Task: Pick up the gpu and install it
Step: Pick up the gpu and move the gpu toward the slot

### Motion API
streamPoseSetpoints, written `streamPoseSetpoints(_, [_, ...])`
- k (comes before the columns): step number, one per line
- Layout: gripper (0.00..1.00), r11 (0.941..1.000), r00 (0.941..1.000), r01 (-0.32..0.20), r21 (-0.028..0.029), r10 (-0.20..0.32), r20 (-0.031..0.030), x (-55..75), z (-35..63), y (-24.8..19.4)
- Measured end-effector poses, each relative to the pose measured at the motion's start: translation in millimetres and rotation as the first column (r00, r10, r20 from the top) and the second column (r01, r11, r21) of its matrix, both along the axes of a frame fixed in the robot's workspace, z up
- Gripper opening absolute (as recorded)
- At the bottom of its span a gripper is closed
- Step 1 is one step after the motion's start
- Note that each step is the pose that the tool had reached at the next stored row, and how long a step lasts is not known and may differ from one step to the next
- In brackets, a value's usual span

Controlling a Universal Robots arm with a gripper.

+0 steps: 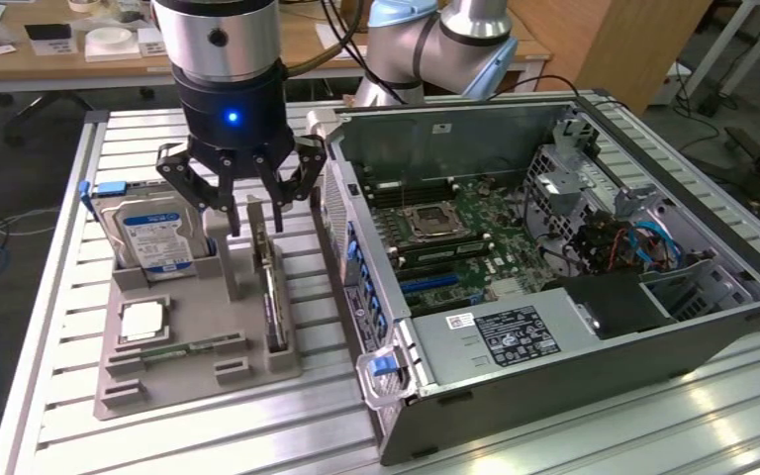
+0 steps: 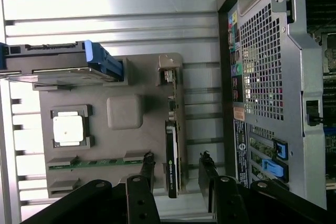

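Observation:
The gpu (image 1: 272,287) stands on edge in a slot of the grey holder tray (image 1: 195,381), to the exterior view's left of the open computer case (image 1: 552,277). My gripper (image 1: 258,203) hangs over the card's far end, open, with one finger on each side of it and a gap to both. In the wrist view the gpu (image 2: 172,153) shows as a thin dark strip between my two fingertips (image 2: 148,162), and my gripper (image 2: 177,163) holds nothing.
On the tray also sit a hard drive (image 1: 155,237) with a blue-white label, a square CPU (image 1: 142,322) and a narrow RAM stick (image 1: 182,348). The case's rear wall (image 2: 273,77) rises close beside the tray. The slatted metal table (image 1: 697,426) carries everything.

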State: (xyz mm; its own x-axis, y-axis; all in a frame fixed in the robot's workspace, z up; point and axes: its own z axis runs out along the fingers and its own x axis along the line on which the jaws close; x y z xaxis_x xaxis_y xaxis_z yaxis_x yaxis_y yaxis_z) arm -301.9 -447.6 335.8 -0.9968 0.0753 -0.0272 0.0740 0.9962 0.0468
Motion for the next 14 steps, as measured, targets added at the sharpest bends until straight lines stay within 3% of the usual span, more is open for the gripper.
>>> streamPoseSetpoints(14, [0.47,1.0000,1.0000,0.000,0.0000,0.000,0.0000,0.0,-10.9,0.0])
